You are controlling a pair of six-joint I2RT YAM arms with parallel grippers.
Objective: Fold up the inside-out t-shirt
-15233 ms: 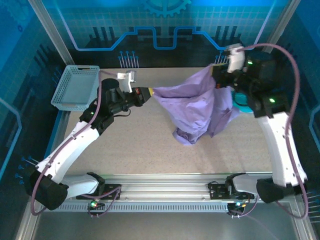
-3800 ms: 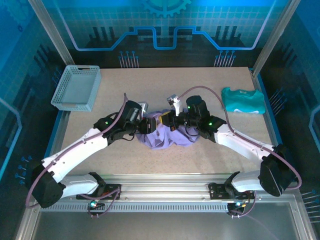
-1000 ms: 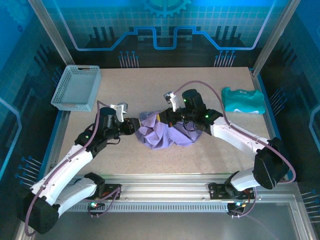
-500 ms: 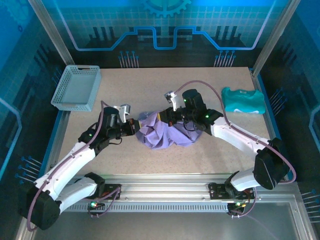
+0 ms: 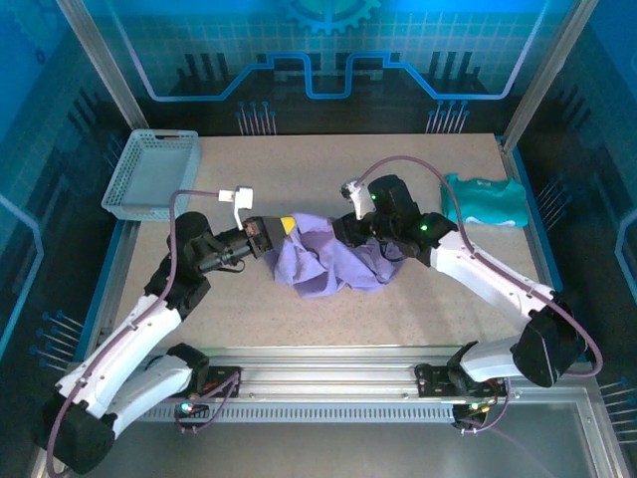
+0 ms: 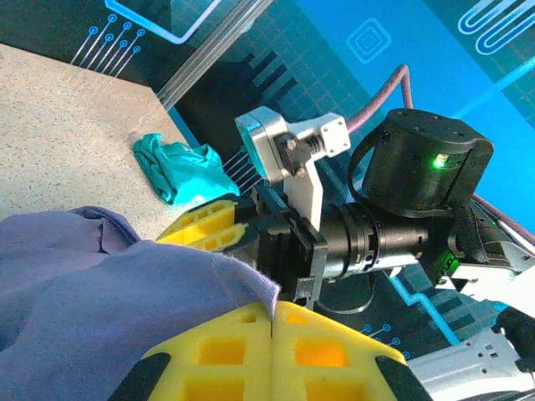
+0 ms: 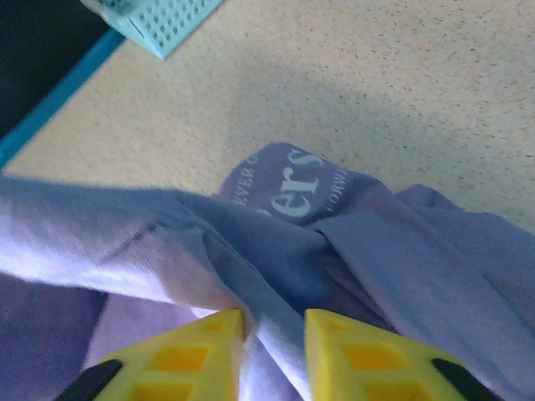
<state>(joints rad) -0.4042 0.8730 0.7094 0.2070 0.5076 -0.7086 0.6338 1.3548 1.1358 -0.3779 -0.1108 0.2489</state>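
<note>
The inside-out t-shirt (image 5: 328, 264) is a crumpled lavender heap at mid-table, with pale lettering (image 7: 292, 188) on a fold. My left gripper (image 5: 282, 227) holds the heap's upper left edge. In the left wrist view its yellow fingers (image 6: 274, 322) are pressed together on a thin hem of purple cloth (image 6: 125, 292). My right gripper (image 5: 336, 231) sits over the top of the heap, facing the left one. Its jaws (image 7: 274, 334) stand apart with a loose ridge of the shirt lying between them.
A folded teal garment (image 5: 485, 202) lies at the right edge of the table. A grey mesh basket (image 5: 151, 175) stands at the far left, its corner in the right wrist view (image 7: 159, 21). Bare tabletop lies behind and in front of the shirt.
My left gripper is shut on the shirt's edge and has moved toward the front of the table. The right gripper's jaws have parted and its arm has moved down and to the left.
</note>
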